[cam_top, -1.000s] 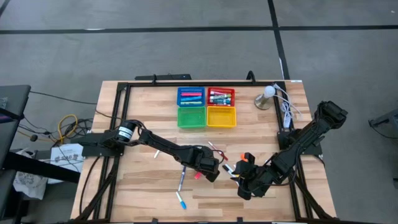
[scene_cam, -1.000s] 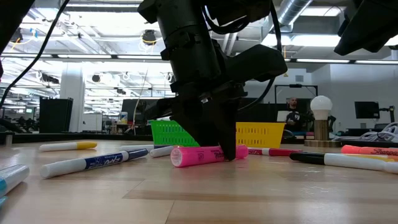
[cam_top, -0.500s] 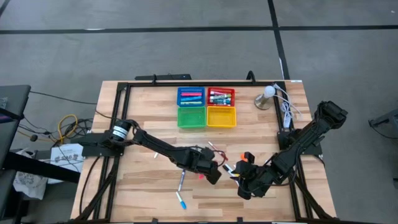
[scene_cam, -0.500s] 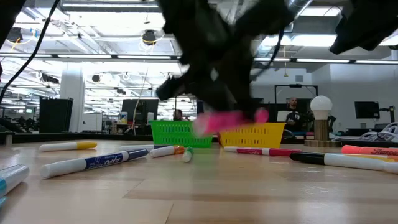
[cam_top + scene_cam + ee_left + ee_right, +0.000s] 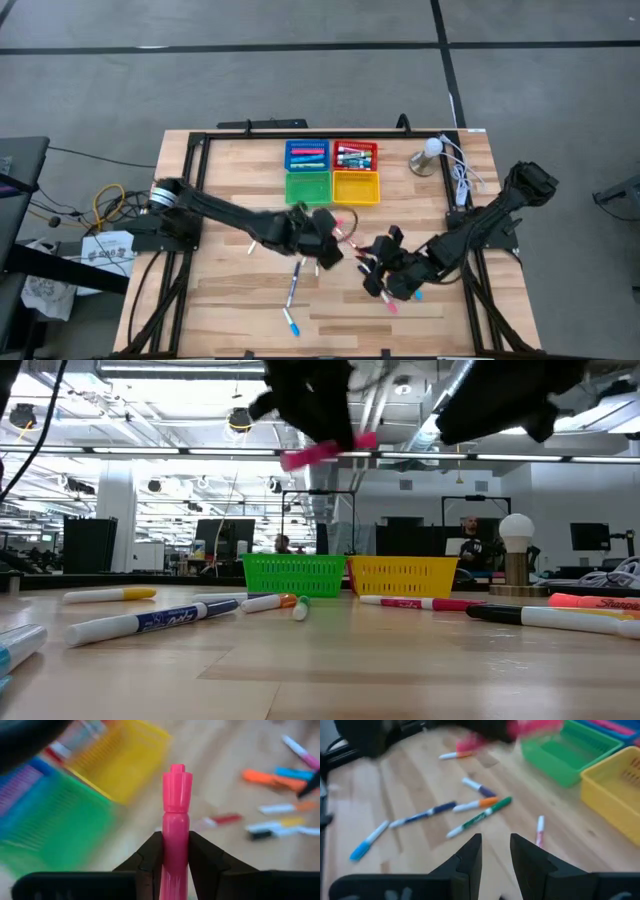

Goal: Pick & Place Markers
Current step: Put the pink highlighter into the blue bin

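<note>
The left gripper [image 5: 175, 857] is gripping a pink marker [image 5: 176, 827] above the counter [image 5: 230, 300]; the right gripper [image 5: 495, 851] is hovering, fingers narrowly parted.

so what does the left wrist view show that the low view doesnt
Only the left wrist view shows the left end effector closed on the pink marker, with one dark finger on each side of its barrel, and the inside of the yellow tray.

Only the low view shows that marker high above the table, plus the white lamp and a person far behind.

Both show the pink marker, the green tray, the yellow tray and loose markers on the wood.
</note>
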